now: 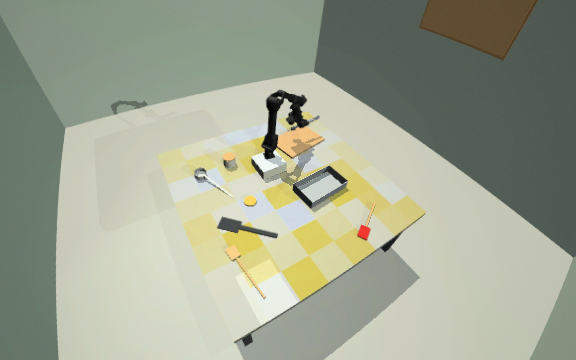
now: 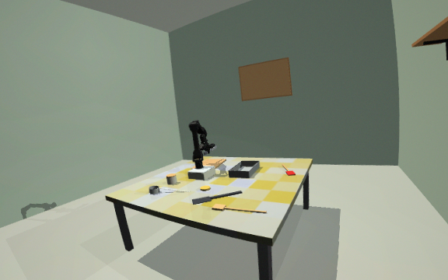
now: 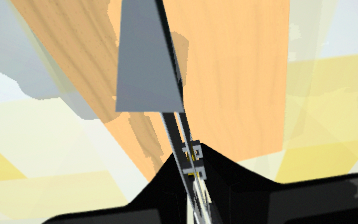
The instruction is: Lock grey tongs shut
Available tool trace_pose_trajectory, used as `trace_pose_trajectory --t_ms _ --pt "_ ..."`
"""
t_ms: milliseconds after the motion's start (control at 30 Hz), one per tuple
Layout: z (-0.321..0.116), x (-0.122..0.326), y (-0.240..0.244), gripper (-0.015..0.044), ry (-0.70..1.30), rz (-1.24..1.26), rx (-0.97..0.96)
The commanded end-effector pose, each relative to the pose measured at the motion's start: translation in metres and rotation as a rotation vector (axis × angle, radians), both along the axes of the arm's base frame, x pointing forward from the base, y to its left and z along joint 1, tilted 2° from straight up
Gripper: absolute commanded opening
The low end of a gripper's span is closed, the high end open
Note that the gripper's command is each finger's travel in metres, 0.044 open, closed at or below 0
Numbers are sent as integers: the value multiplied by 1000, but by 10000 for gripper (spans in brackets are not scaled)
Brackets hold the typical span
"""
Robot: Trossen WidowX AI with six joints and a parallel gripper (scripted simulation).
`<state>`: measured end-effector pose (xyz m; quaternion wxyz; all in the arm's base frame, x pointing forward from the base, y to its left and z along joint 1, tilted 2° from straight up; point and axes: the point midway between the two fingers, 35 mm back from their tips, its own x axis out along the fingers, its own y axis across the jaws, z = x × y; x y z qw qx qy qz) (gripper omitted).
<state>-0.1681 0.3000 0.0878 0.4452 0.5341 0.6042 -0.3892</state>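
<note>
My gripper (image 1: 303, 124) (image 2: 212, 147) (image 3: 190, 150) is shut on the grey tongs (image 1: 314, 120) (image 3: 147, 65) and points down, holding them above the wooden board (image 1: 288, 148) (image 2: 218, 162) (image 3: 240, 75). In the top view the tongs lie roughly level across the fingers, sticking out on both sides. In the wrist view their two arms are close together and nearly parallel, with a broad grey plate reaching towards the top edge. Whether the lock holds cannot be seen. The roasting tin (image 1: 302, 196) (image 2: 239, 174) stands empty beside the arm's base.
A grey can with an orange top (image 1: 229, 161) (image 2: 171, 179), a ladle (image 1: 216, 184), a yellow disc (image 1: 250, 201) (image 2: 205, 188), a dark spatula (image 1: 229, 224) (image 2: 202, 200), a wooden spatula (image 1: 250, 278) (image 2: 243, 210) and a red-headed spatula (image 1: 364, 232) (image 2: 290, 173) lie away from the board.
</note>
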Motion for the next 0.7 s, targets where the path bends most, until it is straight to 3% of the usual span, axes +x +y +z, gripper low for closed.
trace_pose_trajectory --t_ms 0,400,667 --pt "4 0 4 -150 2 0 -76" --pt "12 4 2 -150 15 -24 -293" --pt "13 5 2 -150 16 -26 -306"
